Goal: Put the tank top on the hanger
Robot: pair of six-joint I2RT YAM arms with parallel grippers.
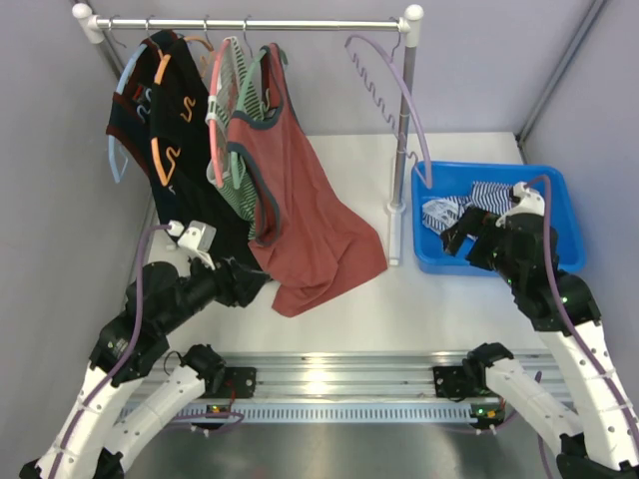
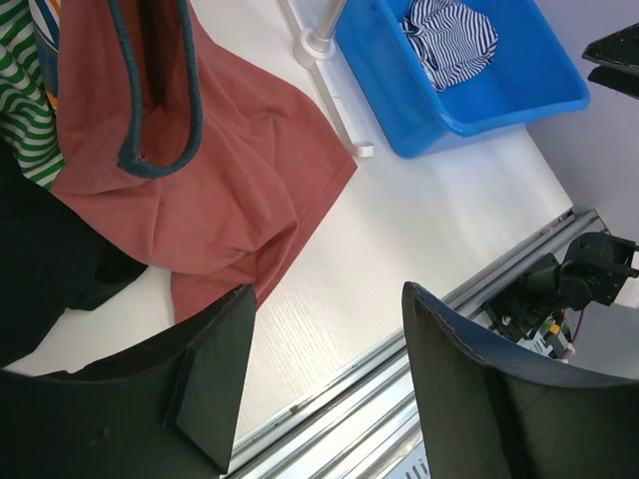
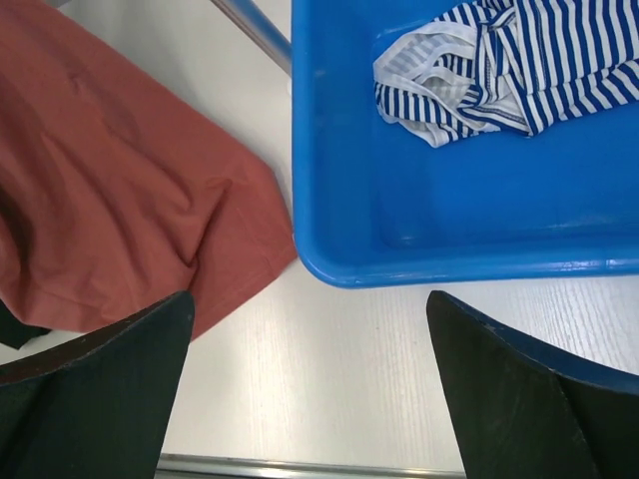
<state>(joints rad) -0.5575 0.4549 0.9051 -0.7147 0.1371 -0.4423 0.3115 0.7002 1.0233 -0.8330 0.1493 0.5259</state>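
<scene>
The right gripper [image 3: 310, 299], spread empty like the left gripper [image 2: 327, 299], hangs at the blue bin [image 3: 329, 150], seemingly to lift the crumpled tank top [image 3: 519, 70] toward the hanger [image 1: 374, 95].

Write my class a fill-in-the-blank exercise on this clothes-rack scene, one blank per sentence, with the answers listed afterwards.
1. The striped tank top lies in a bin whose colour is ____.
2. In the top view, the lilac hanger hangs at the ____ end of the rail.
3. The left gripper and the right gripper are both ____, holding nothing.

Missing words: blue; right; open.
</scene>
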